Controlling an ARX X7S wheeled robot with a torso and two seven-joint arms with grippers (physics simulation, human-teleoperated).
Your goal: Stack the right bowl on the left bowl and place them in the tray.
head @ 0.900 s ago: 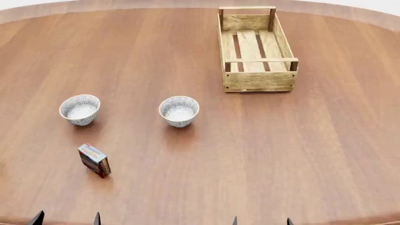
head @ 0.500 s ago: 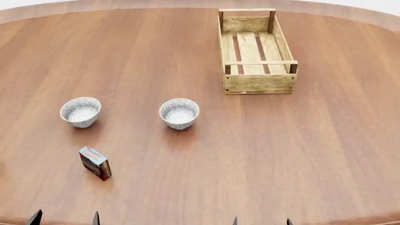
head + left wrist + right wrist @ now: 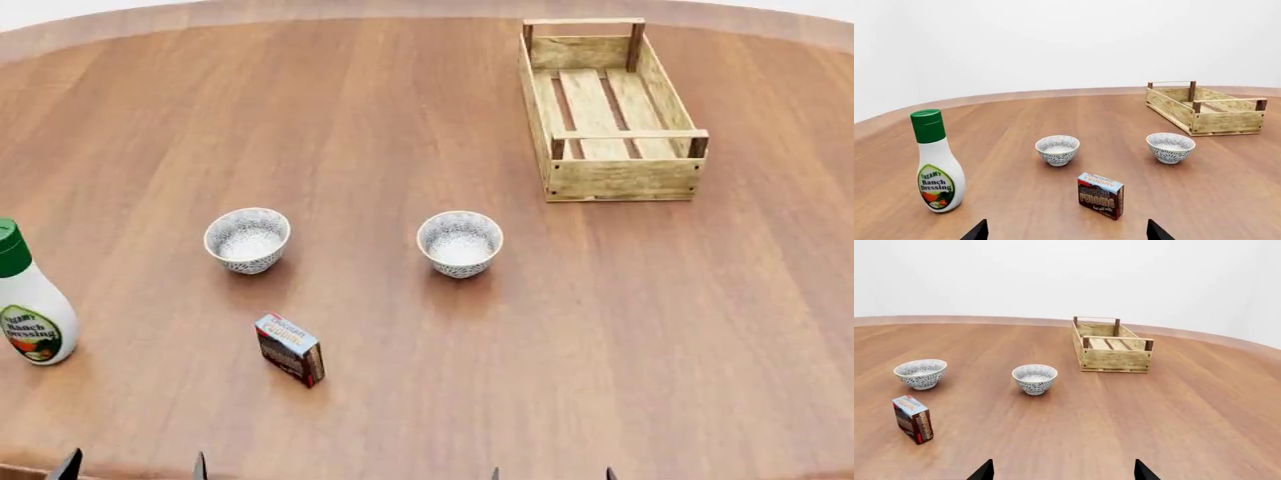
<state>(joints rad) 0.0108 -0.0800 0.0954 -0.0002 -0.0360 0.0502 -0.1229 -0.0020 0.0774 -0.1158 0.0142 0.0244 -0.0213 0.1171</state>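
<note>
While both bowls (image 3: pixel 247 240) sit apart, each tool (image 3: pixel 550 474) hangs spread.

A large round wooden table (image 3: pixel 641 330) carries five things, all well apart. Two small patterned bowls stand upright side by side, the left bowl (image 3: pixel 247 239) and the right bowl (image 3: pixel 461 243). A long light-wood tray (image 3: pixel 611 108) sits farther back on the right. A small pudding box (image 3: pixel 290 349) stands nearer. A ranch dressing bottle (image 3: pixel 30 300) stands upright at far left.
</note>
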